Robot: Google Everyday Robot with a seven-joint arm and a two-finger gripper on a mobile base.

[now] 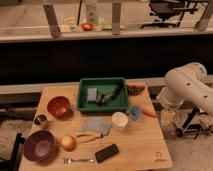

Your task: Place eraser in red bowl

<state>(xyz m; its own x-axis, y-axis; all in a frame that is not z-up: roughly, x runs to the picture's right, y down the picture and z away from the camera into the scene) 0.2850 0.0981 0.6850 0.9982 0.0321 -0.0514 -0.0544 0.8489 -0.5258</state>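
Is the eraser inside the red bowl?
No: the eraser lies beside the fork, apart from the red bowl; the gripper hangs by the table's right edge.

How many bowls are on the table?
2: the red bowl near the left edge, the purple bowl at the front-left corner. None seems hidden. The gripper hangs right of the table.

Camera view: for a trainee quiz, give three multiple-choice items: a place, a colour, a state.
1. The eraser lies: A in the red bowl; B on the table beside the fork; C in the hand.
2. The tray is: A green; B blue; C yellow.
3. The red bowl stands: A overturned; B upright, without the eraser; C stacked in the tray.
B: it lies by the fork. A: green walls. B: opening faces up; the hand hangs beyond the table's right edge.
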